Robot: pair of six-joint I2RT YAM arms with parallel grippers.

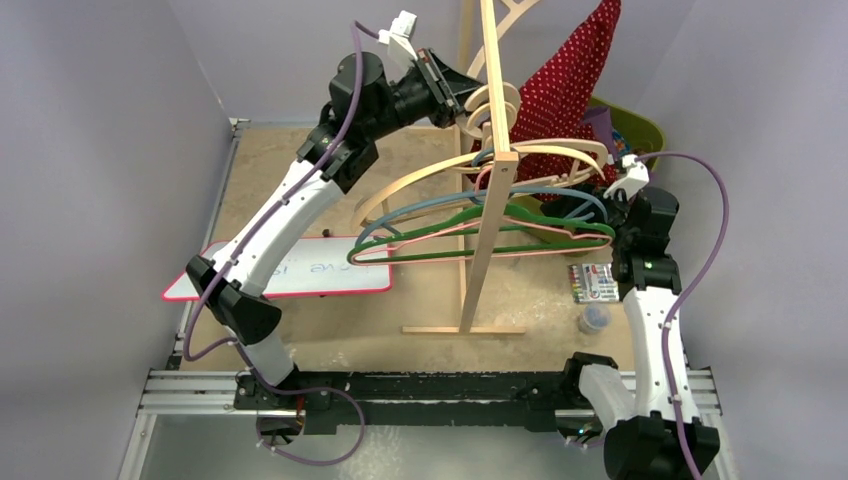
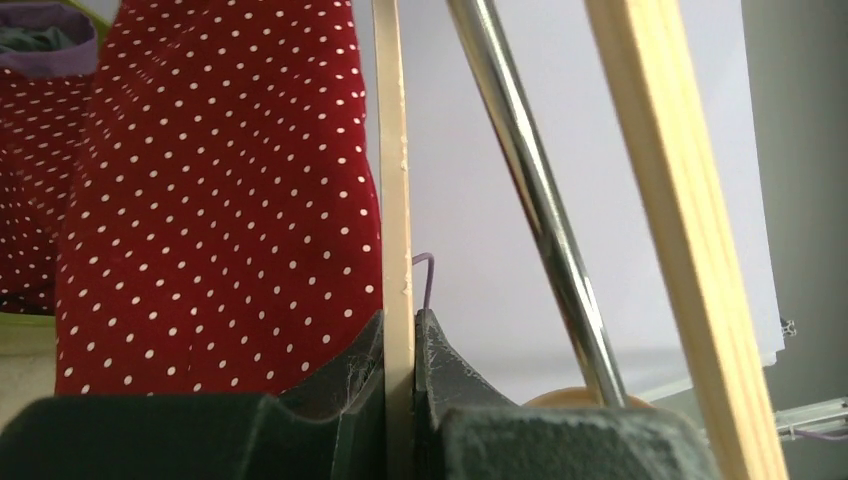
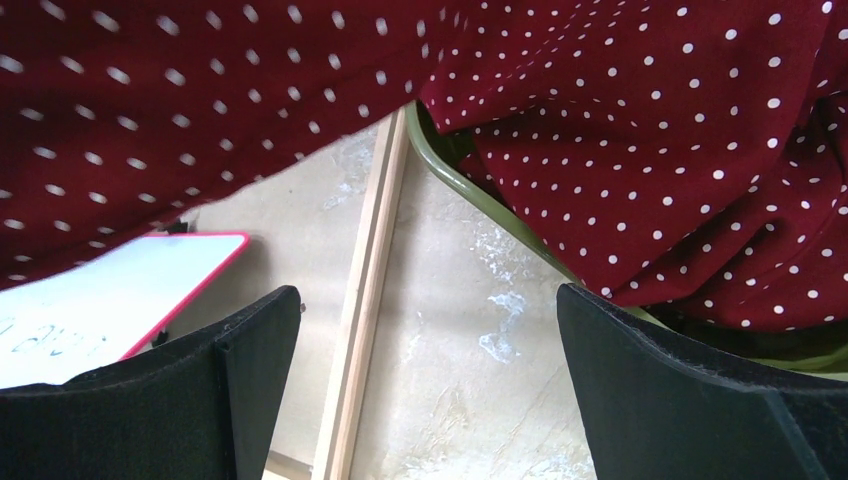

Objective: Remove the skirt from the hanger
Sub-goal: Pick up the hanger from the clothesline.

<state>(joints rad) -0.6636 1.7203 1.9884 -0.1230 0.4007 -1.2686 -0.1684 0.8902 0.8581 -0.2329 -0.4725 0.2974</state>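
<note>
The red white-dotted skirt (image 1: 570, 85) hangs at the back right from a pale wooden hanger (image 1: 500, 40) high on the rack. In the left wrist view the skirt (image 2: 220, 200) fills the left side. My left gripper (image 1: 462, 92) is up at the rack top, and its jaws (image 2: 400, 340) are shut on the hanger's thin wooden edge (image 2: 393, 180). My right gripper (image 1: 588, 205) is low under the skirt. It is open and empty (image 3: 430, 340), with skirt folds (image 3: 650, 140) just above its fingers.
A wooden rack post (image 1: 492, 170) carries several empty hangers: wood, blue, green (image 1: 480, 252) and pink. A metal rod (image 2: 540, 210) runs beside my left jaws. A green bin (image 1: 632, 125) is behind the skirt. A red-framed whiteboard (image 1: 290, 270), a marker box (image 1: 592, 283) and a small jar (image 1: 594, 320) lie on the table.
</note>
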